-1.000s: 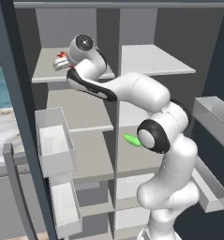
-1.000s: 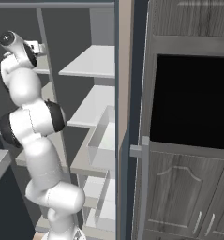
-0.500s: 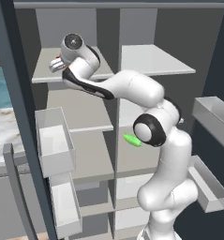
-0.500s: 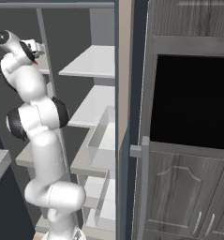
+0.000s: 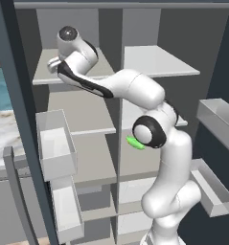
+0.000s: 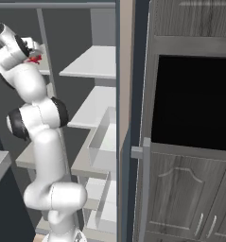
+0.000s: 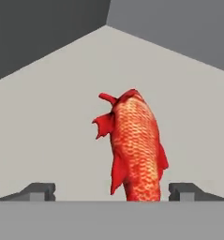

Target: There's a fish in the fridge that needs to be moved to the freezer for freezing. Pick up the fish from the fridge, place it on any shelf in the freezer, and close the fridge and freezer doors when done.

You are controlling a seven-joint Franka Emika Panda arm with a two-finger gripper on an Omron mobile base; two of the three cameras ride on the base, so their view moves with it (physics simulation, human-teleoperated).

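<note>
The small red-orange scaly fish [image 7: 134, 145] lies on the flat light grey shelf [image 7: 52, 126]. The tool [image 7: 111, 190] is spread wide, one dark fingertip on each side, not squeezing it.

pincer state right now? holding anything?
Pincer: open, fingertips spread either side of the small red-orange scaly fish lying on the light grey shelf; not gripping it.

end effector [image 7: 111, 191] opened since a second ago, fingers apart from fish [image 7: 134, 145], arm reached further left
</note>
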